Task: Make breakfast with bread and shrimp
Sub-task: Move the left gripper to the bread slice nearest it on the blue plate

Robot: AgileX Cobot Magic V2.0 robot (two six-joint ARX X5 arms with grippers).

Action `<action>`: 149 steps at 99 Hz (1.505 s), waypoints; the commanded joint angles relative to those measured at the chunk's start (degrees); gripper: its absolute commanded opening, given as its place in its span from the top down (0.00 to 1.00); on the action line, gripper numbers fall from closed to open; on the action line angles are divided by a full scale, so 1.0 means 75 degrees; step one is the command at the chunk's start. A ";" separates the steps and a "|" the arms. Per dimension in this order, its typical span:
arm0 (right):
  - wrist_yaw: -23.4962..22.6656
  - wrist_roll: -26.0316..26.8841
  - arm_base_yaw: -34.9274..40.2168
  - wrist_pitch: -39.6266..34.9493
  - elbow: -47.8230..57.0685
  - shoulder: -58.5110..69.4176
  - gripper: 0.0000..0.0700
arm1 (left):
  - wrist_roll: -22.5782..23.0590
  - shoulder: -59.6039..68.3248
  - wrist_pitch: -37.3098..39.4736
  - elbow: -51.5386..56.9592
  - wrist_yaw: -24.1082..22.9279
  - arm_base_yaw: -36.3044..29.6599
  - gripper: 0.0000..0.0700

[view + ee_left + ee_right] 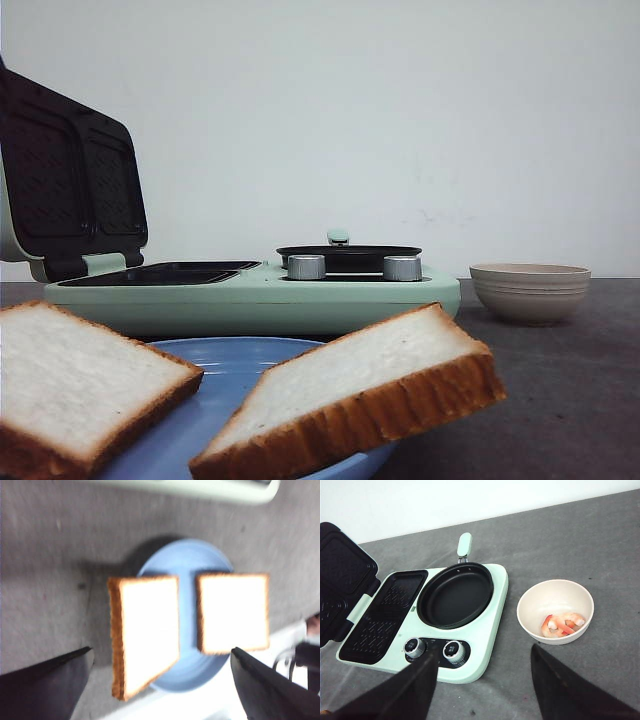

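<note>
the shrimp (563, 625) are hidden inside the bowl (529, 291) from the front; the left bread slice (75, 385) is cropped there.

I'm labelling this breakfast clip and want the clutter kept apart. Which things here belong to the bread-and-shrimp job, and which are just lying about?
Belong to the job:
bread slices on the blue plate
shrimp in the beige bowl
green cooker, lid open, with its round pan

Lying about:
nothing else visible on the grey table
</note>
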 commanded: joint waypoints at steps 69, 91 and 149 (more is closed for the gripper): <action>-0.0154 -0.0050 -0.0003 -0.0105 0.0128 0.0026 0.48 | 0.0291 0.1836 -0.0455 0.0108 -0.1498 -0.1626 0.26; -0.0152 -0.0064 -0.0003 -0.0207 0.0128 0.0026 0.48 | 0.0318 0.2151 -0.0539 0.0108 -0.1512 -0.2034 0.26; -0.0152 -0.0076 -0.0003 -0.0242 0.0128 0.0026 0.48 | 0.0358 0.2786 -0.0463 0.0108 -0.1428 -0.2454 0.27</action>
